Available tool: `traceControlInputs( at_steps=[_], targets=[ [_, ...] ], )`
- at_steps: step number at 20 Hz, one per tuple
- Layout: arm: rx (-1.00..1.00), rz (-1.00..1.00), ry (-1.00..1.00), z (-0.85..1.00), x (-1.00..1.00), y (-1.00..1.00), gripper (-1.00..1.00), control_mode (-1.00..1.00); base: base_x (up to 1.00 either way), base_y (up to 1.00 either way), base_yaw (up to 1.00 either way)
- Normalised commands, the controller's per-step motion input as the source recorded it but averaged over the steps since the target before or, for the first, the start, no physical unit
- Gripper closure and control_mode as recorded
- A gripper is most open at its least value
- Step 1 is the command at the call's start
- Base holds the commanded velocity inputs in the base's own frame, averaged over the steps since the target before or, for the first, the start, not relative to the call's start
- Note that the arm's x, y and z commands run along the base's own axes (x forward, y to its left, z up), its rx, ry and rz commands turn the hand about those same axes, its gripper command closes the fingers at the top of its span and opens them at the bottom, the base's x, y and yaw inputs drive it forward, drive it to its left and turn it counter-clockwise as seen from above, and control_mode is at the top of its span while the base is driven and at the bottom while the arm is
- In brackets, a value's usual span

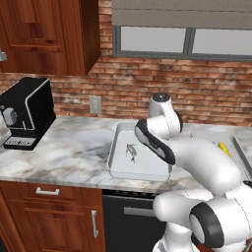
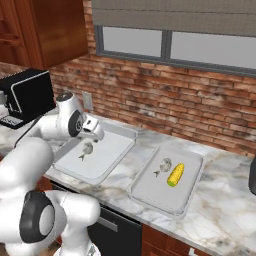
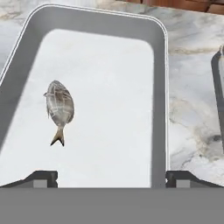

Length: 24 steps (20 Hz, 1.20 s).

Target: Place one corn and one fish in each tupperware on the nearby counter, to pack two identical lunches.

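Observation:
My gripper (image 2: 96, 135) hangs open above the left tupperware (image 2: 112, 150), nothing between its fingers. In the hand view the two fingertips (image 3: 43, 178) stand wide apart over that tray (image 3: 113, 87). One grey fish (image 3: 59, 107) lies flat on the tray's floor, left of the gripper's (image 3: 111, 179) line, and it also shows from the base cameras (image 1: 131, 151) (image 2: 87, 149). The right tupperware (image 2: 150, 192) holds another fish (image 2: 164, 165) with a yellow corn (image 2: 175, 175) beside it. That corn (image 1: 225, 148) peeks past my arm in the left base view. Both trays rest on the marbled counter (image 1: 74, 147).
A black coffee machine (image 1: 27, 113) stands at the counter's far left, well away from the trays. A brick wall with an outlet (image 1: 95, 104) and a window backs the counter. A dark object (image 2: 252, 175) sits at the right edge. Bare counter (image 3: 188, 87) separates the trays.

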Motion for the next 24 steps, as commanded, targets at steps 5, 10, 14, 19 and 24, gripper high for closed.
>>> traceControlInputs(
  at_steps=[5, 10, 14, 19, 24],
  targets=[
    [0.02, 0.01, -0.05, 0.75, -1.00, -0.63, -1.00, -1.00, 0.00, 0.00, 0.00],
    [0.02, 0.07, -0.06, 0.71, -1.00, -0.58, -1.00, -1.00, 0.00, 0.00, 0.00],
    [0.00, 0.15, -0.06, 0.61, -1.00, -0.13, -1.00, -1.00, 0.00, 0.00, 0.00],
    [0.00, 0.19, -0.06, 0.40, -1.00, 0.00, -1.00, -1.00, 0.00, 0.00, 0.00],
    [-0.05, 0.02, 0.08, 0.18, -0.62, 0.19, -1.00, -1.00, 0.00, 0.00, 0.00]
  ],
)
